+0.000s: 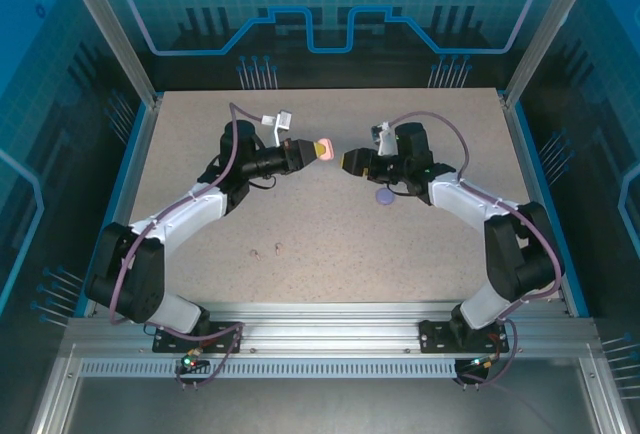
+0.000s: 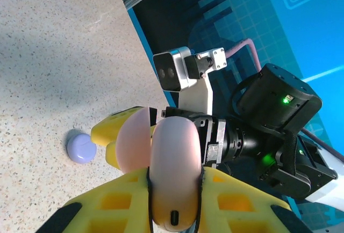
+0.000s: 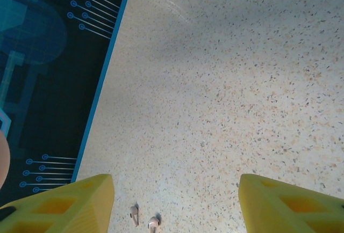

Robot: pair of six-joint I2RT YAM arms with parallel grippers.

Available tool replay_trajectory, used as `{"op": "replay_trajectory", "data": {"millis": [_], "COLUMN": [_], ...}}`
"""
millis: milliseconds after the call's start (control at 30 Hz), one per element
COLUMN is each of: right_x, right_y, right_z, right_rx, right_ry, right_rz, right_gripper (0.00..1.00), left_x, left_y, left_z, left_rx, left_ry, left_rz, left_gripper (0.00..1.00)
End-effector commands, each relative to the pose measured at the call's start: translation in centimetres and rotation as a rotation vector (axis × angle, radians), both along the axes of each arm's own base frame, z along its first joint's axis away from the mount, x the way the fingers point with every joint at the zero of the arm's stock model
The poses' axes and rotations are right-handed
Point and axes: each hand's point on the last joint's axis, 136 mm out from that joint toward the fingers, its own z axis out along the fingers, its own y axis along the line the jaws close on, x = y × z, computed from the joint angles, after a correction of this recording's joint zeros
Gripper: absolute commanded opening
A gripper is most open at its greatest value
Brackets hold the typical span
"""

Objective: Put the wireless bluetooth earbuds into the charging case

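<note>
We find the earbuds (image 1: 278, 246) lying on the speckled table (image 1: 400, 264), in its front half toward the left arm's side and well apart from both grippers. They are two tiny pinkish pieces with short stems, just beside each other. From above they are too small for us to make out their shape or tell whether they touch. In the right wrist view they sit at the bottom edge, one partly cut off by it.

The charging case (image 2: 173, 163) is a smooth, rounded pink shell with a dark slot port on its near end. Its paler lid (image 2: 133, 139) is swung open to one side. The left gripper (image 1: 312, 150) clamps the case between its yellow fingers and holds it raised over the middle of the table's back half. The inside of the case faces away from the left wrist camera, so we cannot tell what lies in it.

The right gripper (image 1: 350, 161) faces the case from close by, its jaws standing wide with nothing held between them. In the left wrist view the case and lid hide part of that gripper, and we cannot tell whether it touches the lid.

A purple case (image 1: 384, 195), round and closed, rests on the table beside the right arm.
</note>
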Motion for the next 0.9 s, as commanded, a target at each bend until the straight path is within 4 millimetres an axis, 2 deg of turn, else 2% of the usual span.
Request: {"op": "replay_trajectory", "data": {"millis": [0, 167, 300, 600, 867], "right_x": [-1.1, -2.7, -2.6, -1.8, -1.0], "right_y": [-0.5, -0.1, 0.4, 2.1, 3.1], "right_z": [2.6, 5.8, 7.5, 8.2, 7.5], "right_rx": [0.035, 0.088, 0.107, 0.122, 0.112], "right_ry": [-0.050, -0.138, -0.174, -0.178, -0.158], "right_rz": [0.013, 0.082, 0.111, 0.145, 0.147], "right_gripper": [0.63, 0.59, 0.55, 0.51, 0.48], "left_x": [-0.2, -0.2, -0.3, -0.3, -0.4], "left_y": [-0.1, -0.3, -0.4, -0.4, -0.5], "left_z": [2.2, 2.0, 1.9, 1.8, 2.1], "left_rx": [-0.018, -0.025, -0.030, -0.037, -0.044], "left_ry": [-0.064, -0.057, -0.052, -0.044, -0.046], "left_rz": [-0.022, -0.032, -0.040, -0.042, -0.048], "left_gripper": [0.00, 0.00, 0.00, 0.00, 0.00]}}
